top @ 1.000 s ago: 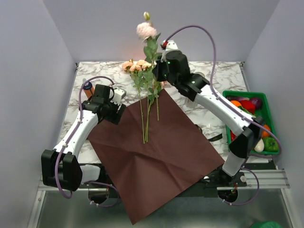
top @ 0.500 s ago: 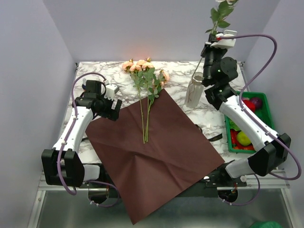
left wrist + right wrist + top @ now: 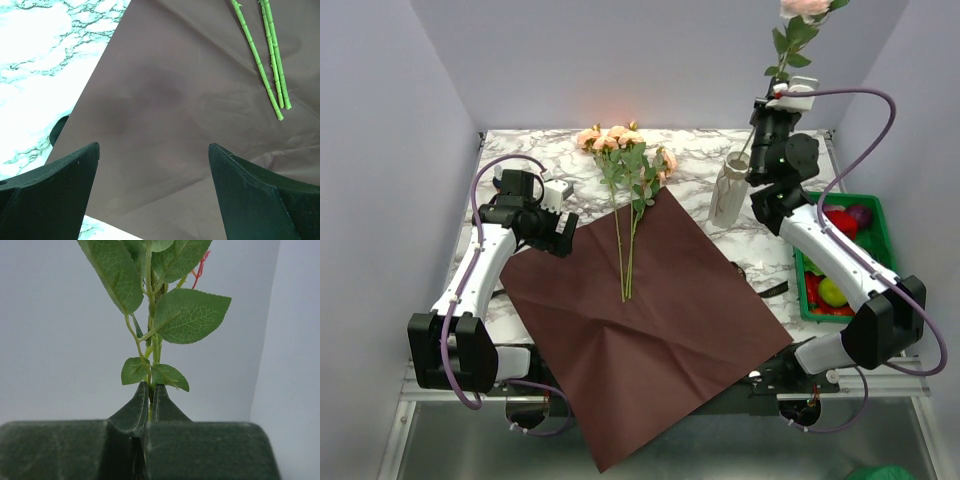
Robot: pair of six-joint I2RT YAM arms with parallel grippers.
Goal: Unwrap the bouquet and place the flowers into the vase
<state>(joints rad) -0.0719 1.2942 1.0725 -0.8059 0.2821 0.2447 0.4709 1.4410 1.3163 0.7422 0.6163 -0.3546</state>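
Note:
The bouquet's dark red paper (image 3: 655, 310) lies unfolded flat on the marble table. Several pink-peach flowers (image 3: 620, 140) rest at its far corner, their stems (image 3: 272, 75) running down onto the sheet. My right gripper (image 3: 767, 108) is raised and shut on the stem of one leafy flower (image 3: 150, 330), whose pink bloom (image 3: 805, 8) points up. The stem's lower end reaches the mouth of the white vase (image 3: 727, 192); whether it is inside I cannot tell. My left gripper (image 3: 154, 150) hangs open over the paper's left corner (image 3: 565, 235), holding nothing.
A green bin (image 3: 872, 205) of vegetables stands at the right table edge, beside my right arm. A black ribbon (image 3: 767, 290) lies by the paper's right edge. The paper's near corner hangs over the table's front edge.
My right arm swung the held flower from above the lying flowers over to the vase and has since come down a little. The left gripper opened a little wider and stayed over the paper's corner.

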